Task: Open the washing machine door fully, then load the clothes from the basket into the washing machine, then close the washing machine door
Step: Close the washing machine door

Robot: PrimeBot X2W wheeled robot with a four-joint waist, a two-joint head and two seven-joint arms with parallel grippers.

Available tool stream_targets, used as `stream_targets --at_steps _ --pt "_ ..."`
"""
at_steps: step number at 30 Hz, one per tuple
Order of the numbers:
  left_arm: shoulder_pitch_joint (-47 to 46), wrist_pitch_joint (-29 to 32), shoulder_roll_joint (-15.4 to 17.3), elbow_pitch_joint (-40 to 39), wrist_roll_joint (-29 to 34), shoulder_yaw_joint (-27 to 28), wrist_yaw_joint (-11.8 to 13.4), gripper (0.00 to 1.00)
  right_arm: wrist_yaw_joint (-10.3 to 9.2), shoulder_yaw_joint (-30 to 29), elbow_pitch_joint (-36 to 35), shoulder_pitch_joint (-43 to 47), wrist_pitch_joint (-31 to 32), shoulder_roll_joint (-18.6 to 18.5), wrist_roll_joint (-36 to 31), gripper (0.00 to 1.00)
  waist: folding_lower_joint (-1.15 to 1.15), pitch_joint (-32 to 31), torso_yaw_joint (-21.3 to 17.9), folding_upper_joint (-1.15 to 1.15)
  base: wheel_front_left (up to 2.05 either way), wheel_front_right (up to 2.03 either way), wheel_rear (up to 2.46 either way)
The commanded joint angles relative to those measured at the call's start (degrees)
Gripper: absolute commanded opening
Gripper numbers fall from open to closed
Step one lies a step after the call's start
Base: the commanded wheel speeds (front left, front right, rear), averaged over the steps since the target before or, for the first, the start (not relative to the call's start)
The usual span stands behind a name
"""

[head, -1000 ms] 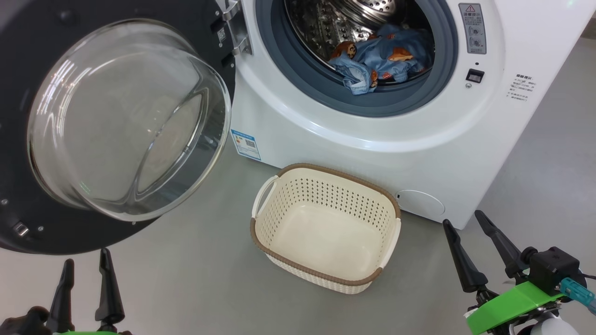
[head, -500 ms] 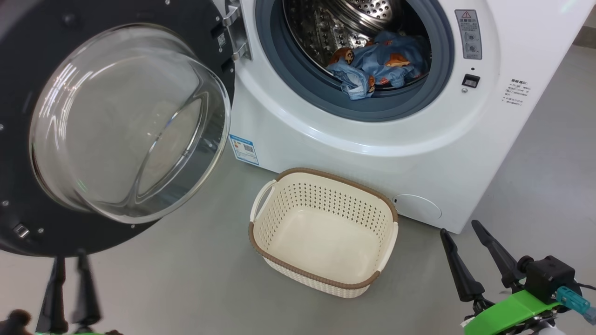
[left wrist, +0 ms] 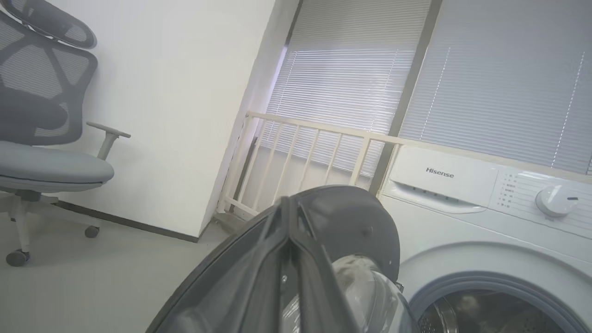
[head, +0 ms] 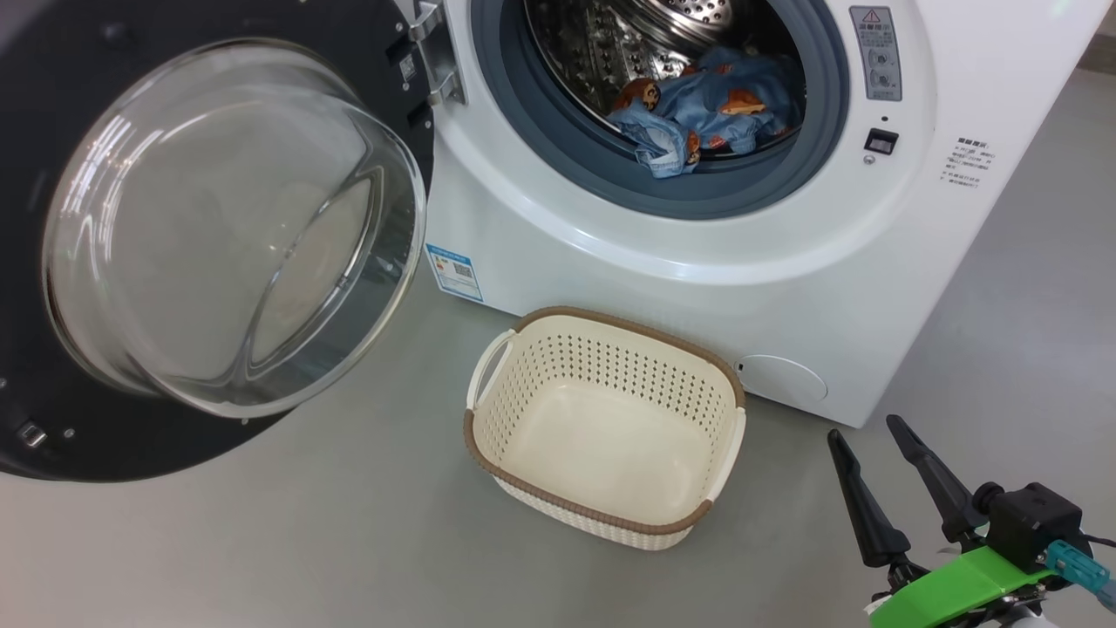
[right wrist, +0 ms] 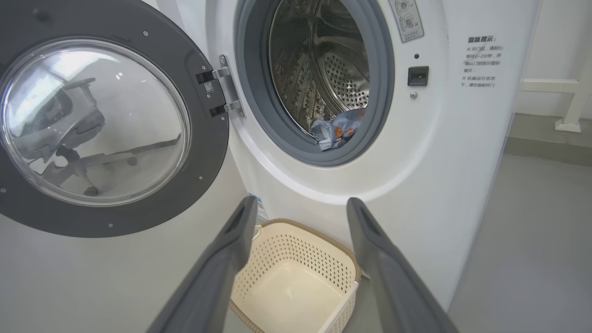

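Head view: the washing machine door (head: 227,227) stands swung wide to the left, glass bowl bulging outward. The clothes (head: 706,113) lie heaped at the front lip of the steel drum, inside the washing machine (head: 697,262). The basket (head: 610,318) sits on the grey floor just before the machine's base, beneath the opening, with nothing in it. The right gripper (head: 863,432) hovers at the lower right, well apart from the basket, fingers spread and holding nothing.

Left wrist view: the left gripper (left wrist: 287,203) has its two dark fingers pressed together with nothing between them, tips pointing over the edge of the door. This view alone gives the machine's top panel: the brand "Hisense" (left wrist: 439,173) and a white control dial (left wrist: 555,201). It also takes in a grey office chair (left wrist: 46,138), a cream railing (left wrist: 323,138) and window blinds (left wrist: 462,69).

Right wrist view: the chair appears mirrored in the door glass.

Writing: a blue label sticker (head: 453,272) at the lower left of the front, too small to read; a grey warning sticker (head: 876,52) with a triangle sign beside the opening; a block of Chinese print (right wrist: 483,62) headed "温馨提示"; a round filter cap (head: 782,381), unmarked
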Motion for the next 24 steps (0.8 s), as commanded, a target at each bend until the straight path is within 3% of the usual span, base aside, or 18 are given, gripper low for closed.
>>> stream_targets --at_steps 1,8,11,17,24 --pt "-4.37 -0.29 4.53 0.59 -4.77 3.63 -0.14 0.0 0.22 0.65 -1.65 -0.26 -0.28 -0.27 -0.18 1.0 0.0 0.54 -0.16 0.0 0.0 0.0 0.0" --pt "-13.46 1.08 13.69 13.25 -23.39 8.18 -0.14 0.0 0.22 0.43 -1.74 -0.69 -0.28 -0.37 -0.33 1.0 0.0 1.83 -1.03 0.0 0.0 0.0 0.0" --pt "-16.17 2.72 16.37 17.18 -27.97 8.78 -0.14 0.0 0.22 0.33 -1.81 -0.89 -0.28 -0.58 -0.43 1.0 0.0 2.4 -1.25 0.0 0.0 0.0 0.0" --pt "-24.01 14.89 22.05 29.75 -41.39 8.18 -0.14 0.0 0.22 -0.11 -2.04 -1.23 -0.28 -1.09 -0.65 1.0 0.0 3.55 -1.43 0.0 0.0 0.0 0.0" --pt "-30.41 28.64 29.75 46.54 -45.5 5.26 -0.14 0.0 0.22 -0.15 -2.14 -1.7 -0.28 -1.41 -0.84 1.0 0.0 4.68 -1.71 0.0 0.0 0.0 0.0"
